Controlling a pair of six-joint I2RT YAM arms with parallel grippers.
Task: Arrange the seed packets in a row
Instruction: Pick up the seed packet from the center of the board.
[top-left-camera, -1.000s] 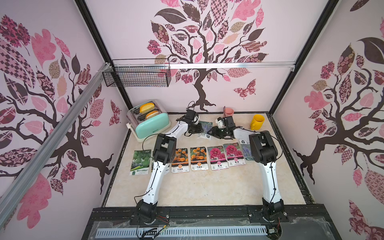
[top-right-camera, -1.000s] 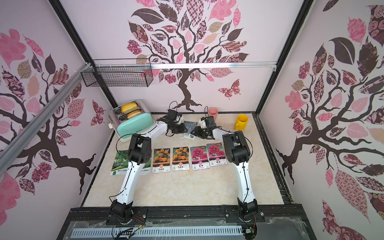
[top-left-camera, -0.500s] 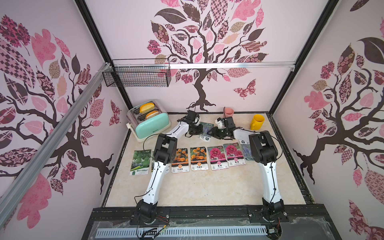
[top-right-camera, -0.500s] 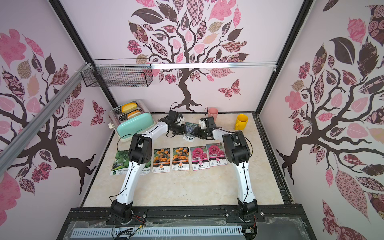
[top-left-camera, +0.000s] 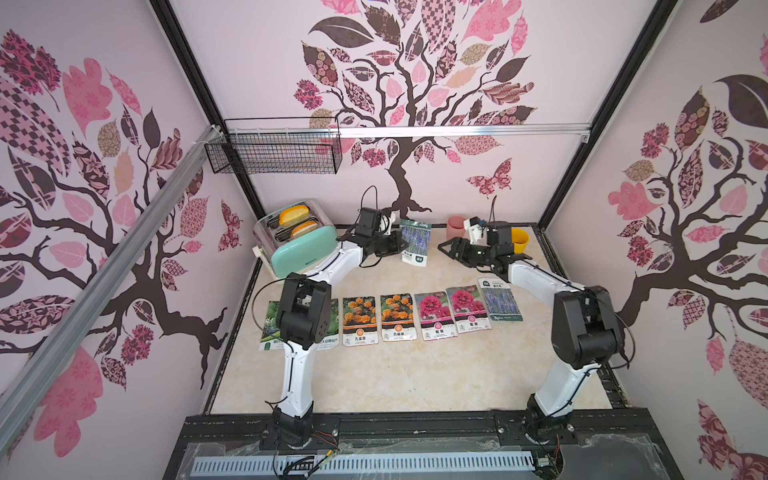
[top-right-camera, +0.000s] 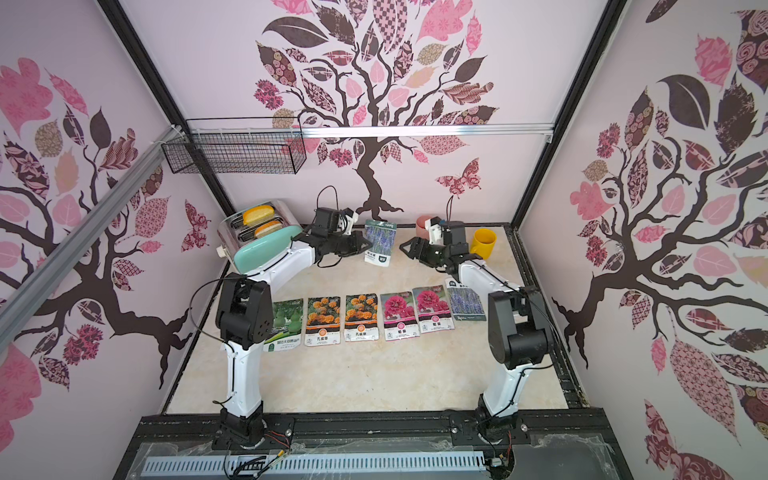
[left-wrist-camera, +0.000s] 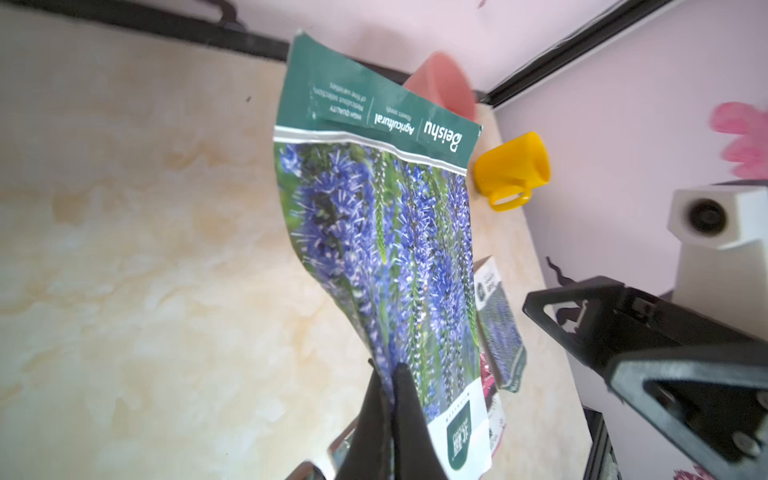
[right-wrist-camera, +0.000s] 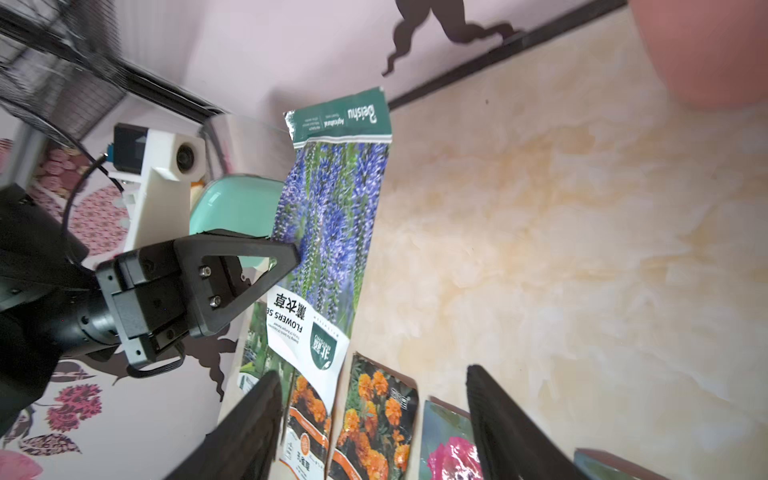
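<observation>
A: Row status, left to right?
B: Across the desk (top-left-camera: 395, 374)'s middle: gourd packet (top-right-camera: 286, 322) half hidden behind the left arm's elbow, two marigold packets (top-left-camera: 360, 321), two magenta packets (top-left-camera: 436, 316), and one lavender packet (top-left-camera: 500, 300) at the right end. A second gourd one sits under the elbow.

A: The remaining one?
B: In the air near the desk's far edge. Left claw (top-left-camera: 397, 246) is clenched on the spare lavender packet (top-left-camera: 414, 241), pinching one long edge. Long axis is roughly upright, green header up, white label down.

A: Right claw?
B: Right claw (top-left-camera: 444, 248) is released and empty, jaws spread. It points at the packet from the packet's right, with a clear gap.

A: What does the next move turn on?
B: My read: the free slot is at the row's right end, toward the desk's right edge, and the right arm is nearer. Probably a handover on the free long edge facing it.

A: Any view differences?
B: Both wrist views show how shallow the pinch is. The right wrist view frames the label corner between its fingers. The top views show no contact.
</observation>
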